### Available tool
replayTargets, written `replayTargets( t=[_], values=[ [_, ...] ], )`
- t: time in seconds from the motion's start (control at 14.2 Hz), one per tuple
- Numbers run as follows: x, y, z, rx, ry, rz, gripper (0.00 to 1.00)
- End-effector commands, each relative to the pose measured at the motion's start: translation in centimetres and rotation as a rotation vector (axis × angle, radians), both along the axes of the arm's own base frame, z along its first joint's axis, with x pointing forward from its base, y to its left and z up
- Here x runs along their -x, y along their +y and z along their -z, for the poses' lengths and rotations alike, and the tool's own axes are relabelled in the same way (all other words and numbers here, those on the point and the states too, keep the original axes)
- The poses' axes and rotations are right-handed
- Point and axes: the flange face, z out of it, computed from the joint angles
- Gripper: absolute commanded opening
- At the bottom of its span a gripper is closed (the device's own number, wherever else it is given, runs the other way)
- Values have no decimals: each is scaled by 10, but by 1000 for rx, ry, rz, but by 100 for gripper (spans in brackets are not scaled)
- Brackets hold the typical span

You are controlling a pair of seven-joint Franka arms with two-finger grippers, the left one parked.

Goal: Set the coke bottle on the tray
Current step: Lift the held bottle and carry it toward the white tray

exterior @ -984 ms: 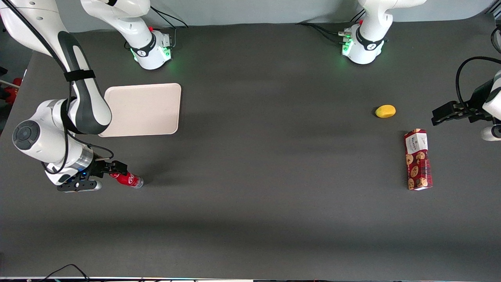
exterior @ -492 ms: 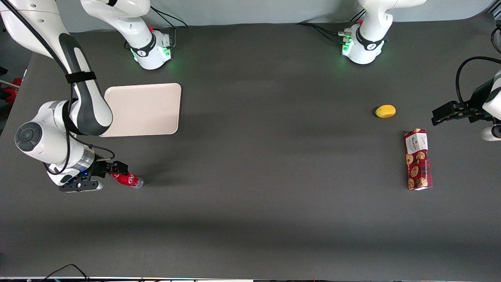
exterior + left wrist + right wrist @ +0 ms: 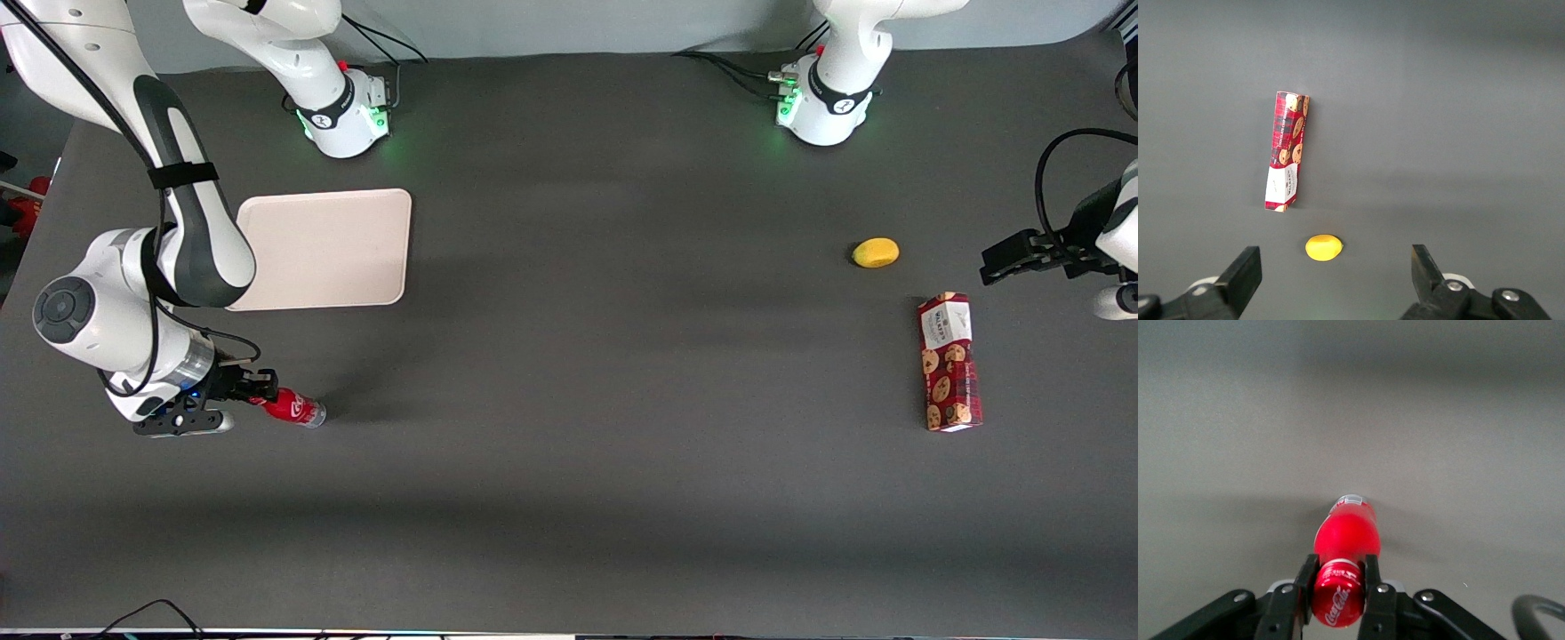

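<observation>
1. The gripper is low over the dark table, at the working arm's end.
2. Its two black fingers press on the cap end of the coke bottle, one on each side, so it is holding the bottle.
3. The coke bottle stands upright on the table. Its red cap is between the fingers and its silvery base points away from the gripper.
4. The wrist camera shows white script on the red cap end.
5. The tray is flat and cream colored. It sits on the table farther from the front camera than the bottle, and the two are apart.
6. Nothing lies on the tray.
7. A red cookie box lies flat toward the parked arm's end of the table.
8. A small yellow lemon sits near the cookie box, a bit farther from the front camera.
</observation>
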Motion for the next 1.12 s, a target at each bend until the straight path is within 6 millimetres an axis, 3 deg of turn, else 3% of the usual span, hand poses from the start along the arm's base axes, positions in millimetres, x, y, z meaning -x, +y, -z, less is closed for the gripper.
replayTargets(
  t=[0.0,0.14,0.42,0.56,0.63,0.77,1.05],
  values=[
    [-2,2,-13,-12,-26,-23,0],
    [-6,8,-46,-15,-27,-34,0],
    [-15,12,-177,-13,93,-96,0],
    [-1,13,-236,29,133,-114,0],
    [4,13,-252,52,146,-118,0],
    [10,13,-256,56,158,-123,0],
    [13,0,-225,88,184,-115,0]
  ],
)
